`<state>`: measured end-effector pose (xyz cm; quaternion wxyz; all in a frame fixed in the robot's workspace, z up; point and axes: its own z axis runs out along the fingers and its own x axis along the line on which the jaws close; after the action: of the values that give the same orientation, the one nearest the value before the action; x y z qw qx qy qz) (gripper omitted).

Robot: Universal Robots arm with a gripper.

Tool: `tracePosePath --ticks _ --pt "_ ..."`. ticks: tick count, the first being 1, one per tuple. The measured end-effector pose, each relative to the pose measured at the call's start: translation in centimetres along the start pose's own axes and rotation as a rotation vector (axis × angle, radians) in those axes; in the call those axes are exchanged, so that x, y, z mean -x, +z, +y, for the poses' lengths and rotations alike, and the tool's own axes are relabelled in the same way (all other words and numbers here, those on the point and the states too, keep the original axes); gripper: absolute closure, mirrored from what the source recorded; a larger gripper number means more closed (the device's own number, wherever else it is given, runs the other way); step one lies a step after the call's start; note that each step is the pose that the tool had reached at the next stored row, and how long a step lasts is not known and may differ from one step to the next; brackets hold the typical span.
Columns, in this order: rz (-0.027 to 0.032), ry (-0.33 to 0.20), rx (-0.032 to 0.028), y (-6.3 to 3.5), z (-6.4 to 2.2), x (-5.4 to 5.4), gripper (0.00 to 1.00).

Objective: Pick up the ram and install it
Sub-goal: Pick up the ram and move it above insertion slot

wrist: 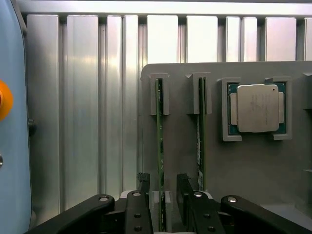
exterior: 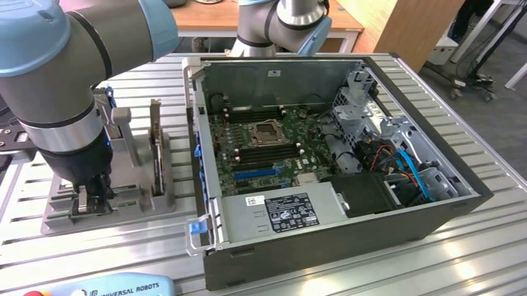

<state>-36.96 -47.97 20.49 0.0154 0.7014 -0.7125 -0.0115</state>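
Note:
Two ram sticks stand on edge in slots of a grey holder. My gripper is open, its black fingers on either side of one end of the first ram stick, with a small gap on each side. The second ram stick stands just beyond one finger. In the exterior view my gripper reaches down into the holder at the exterior view's left, beside an upright ram stick.
A silver processor chip lies in a pocket of the holder. The open computer case with its green motherboard stands at the exterior view's right of the holder. A teach pendant lies at the front edge of the ribbed aluminium table.

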Motion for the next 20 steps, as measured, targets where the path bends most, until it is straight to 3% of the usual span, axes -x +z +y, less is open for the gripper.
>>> tracePosePath --ticks 20 --pt "0.0 0.0 -0.0001 0.36 -0.02 -0.24 0.64"
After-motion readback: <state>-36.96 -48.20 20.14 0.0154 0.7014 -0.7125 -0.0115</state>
